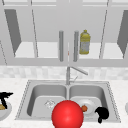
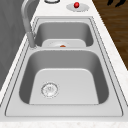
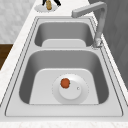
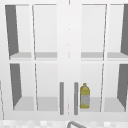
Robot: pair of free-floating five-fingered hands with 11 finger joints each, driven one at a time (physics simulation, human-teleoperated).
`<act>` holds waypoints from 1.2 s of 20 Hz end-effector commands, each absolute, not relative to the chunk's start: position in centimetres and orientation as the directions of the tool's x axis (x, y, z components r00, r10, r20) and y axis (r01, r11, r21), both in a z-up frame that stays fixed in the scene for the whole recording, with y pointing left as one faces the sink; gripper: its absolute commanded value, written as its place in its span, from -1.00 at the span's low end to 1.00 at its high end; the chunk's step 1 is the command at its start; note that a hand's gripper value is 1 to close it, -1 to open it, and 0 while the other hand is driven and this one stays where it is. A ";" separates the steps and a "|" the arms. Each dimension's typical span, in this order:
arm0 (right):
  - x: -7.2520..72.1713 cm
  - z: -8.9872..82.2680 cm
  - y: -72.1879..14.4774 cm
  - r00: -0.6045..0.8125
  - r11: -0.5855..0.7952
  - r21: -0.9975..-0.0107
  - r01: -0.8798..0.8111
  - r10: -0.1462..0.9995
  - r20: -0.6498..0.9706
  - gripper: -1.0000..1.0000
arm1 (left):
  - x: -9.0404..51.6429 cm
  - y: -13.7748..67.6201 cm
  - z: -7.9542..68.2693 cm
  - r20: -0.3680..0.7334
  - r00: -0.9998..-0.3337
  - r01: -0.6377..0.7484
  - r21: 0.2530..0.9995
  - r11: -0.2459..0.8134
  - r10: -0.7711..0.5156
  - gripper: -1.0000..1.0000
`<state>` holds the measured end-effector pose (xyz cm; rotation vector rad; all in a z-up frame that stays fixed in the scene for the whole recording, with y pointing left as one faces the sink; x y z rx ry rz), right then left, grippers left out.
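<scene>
My left hand (image 1: 4,97) is at the far left, over a small plate (image 1: 7,112) on the counter. Its fingers reach down round a tan object (image 1: 2,107). In the right side view the left hand (image 3: 57,2) straddles that tan object (image 3: 48,5). My right hand (image 1: 102,113) hovers at the sink's front right corner, fingers hanging loose and holding nothing. In the left side view the right hand (image 2: 116,2) is out over the floor. A white plate (image 3: 75,93) with a small orange ball (image 3: 65,83) lies in the right basin.
A large red ball (image 1: 67,115) shows at the sink's front edge. The faucet (image 1: 68,75) stands behind the divider. A yellow bottle (image 1: 85,42) is in the wall cabinet. On the right counter a plate (image 2: 83,8) carries a small red thing (image 2: 76,4).
</scene>
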<state>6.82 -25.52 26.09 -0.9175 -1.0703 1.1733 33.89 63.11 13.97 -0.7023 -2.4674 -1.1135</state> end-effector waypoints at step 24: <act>6.8 26.1 -25.5 0.055 0.169 -0.953 -0.250 0.986 0.160 0.00 | 33.7 50.2 15.0 0.478 -0.845 0.524 0.651 0.549 0.240 -1.00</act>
